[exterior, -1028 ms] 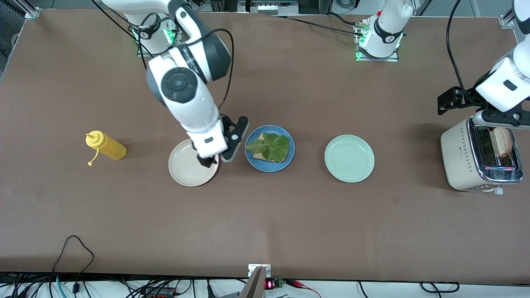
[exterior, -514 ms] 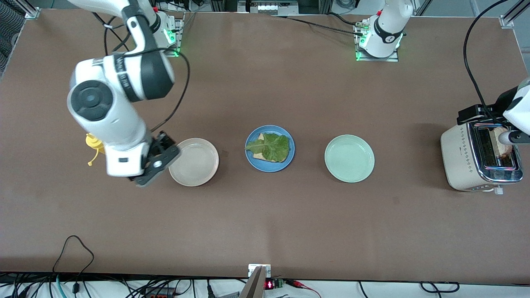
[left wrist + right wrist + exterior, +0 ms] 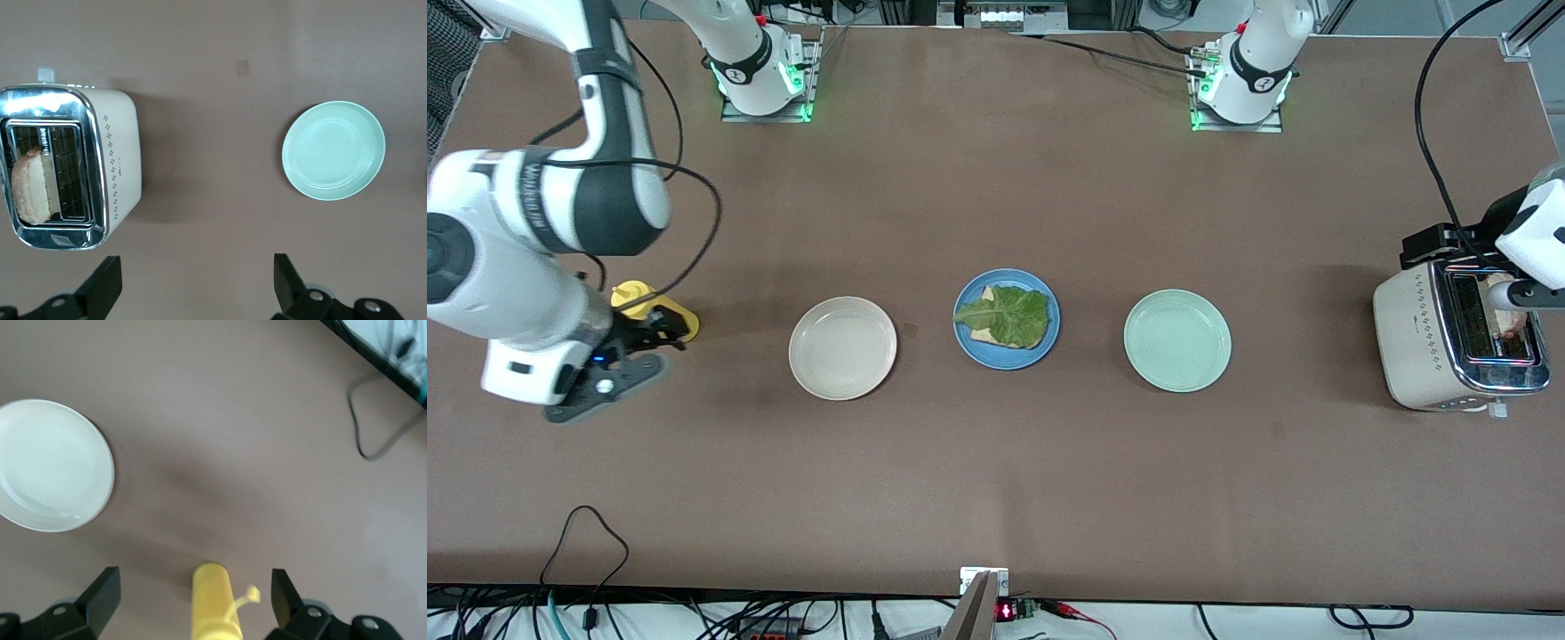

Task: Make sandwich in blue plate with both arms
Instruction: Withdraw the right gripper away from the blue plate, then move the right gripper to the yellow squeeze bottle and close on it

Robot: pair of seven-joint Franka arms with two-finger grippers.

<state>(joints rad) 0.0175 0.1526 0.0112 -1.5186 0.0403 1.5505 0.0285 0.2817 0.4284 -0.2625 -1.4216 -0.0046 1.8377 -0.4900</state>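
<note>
Lettuce [image 3: 1006,315] lies on bread [image 3: 986,295] in the plate [image 3: 963,342].

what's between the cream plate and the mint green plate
The blue plate, holding one bread slice topped by a lettuce leaf, as the front view shows.

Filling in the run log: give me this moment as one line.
left tool open over toaster | right tool open over yellow bottle | blue plate: bread, lettuce; top slice missing
</note>
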